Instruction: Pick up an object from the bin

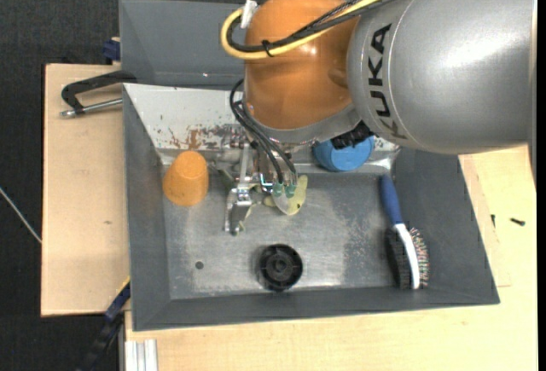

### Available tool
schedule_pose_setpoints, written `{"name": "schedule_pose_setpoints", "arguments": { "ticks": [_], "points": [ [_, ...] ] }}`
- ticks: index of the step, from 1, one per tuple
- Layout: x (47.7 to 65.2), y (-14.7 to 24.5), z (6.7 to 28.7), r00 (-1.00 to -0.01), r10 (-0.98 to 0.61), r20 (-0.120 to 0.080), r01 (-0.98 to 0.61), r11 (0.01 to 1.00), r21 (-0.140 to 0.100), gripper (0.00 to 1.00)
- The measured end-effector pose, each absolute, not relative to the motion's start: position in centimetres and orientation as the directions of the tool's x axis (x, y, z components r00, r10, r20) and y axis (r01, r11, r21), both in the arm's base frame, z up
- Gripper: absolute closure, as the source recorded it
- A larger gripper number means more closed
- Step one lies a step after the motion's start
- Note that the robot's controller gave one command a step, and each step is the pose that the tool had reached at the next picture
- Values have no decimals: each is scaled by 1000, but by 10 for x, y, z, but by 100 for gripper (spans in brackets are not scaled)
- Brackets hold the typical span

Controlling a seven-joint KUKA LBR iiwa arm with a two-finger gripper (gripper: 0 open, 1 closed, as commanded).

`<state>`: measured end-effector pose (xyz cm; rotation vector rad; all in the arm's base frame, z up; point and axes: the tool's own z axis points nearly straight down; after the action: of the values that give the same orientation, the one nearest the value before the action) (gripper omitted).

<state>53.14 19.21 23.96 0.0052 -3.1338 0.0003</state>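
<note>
Gleaming metal tool [235, 220] beside orange cup [186, 178]

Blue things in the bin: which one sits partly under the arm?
The round blue object at the back, half covered by the arm; the blue-handled brush lies uncovered along the right side.

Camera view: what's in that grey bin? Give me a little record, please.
bin: grey metal
gripper: mid-bin, between cup and pale thing
orange cup: left of gripper
pale small thing: just right of gripper
black round disc: bottom of view, middle
blue-handled brush: right side
blue round thing: back, partly hidden by arm
</note>
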Motion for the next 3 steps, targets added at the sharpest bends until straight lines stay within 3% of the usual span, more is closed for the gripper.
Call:
{"name": "schedule_pose_setpoints", "arguments": {
  "ticks": [1,2,3],
  "points": [
    [569,139,141,-993,121,6,121,993,-3,0],
    [568,113,95,-949,316,5,316,949,-2,0],
    [569,114,96,-949,316,2,316,949,1,100]
  ]
}}
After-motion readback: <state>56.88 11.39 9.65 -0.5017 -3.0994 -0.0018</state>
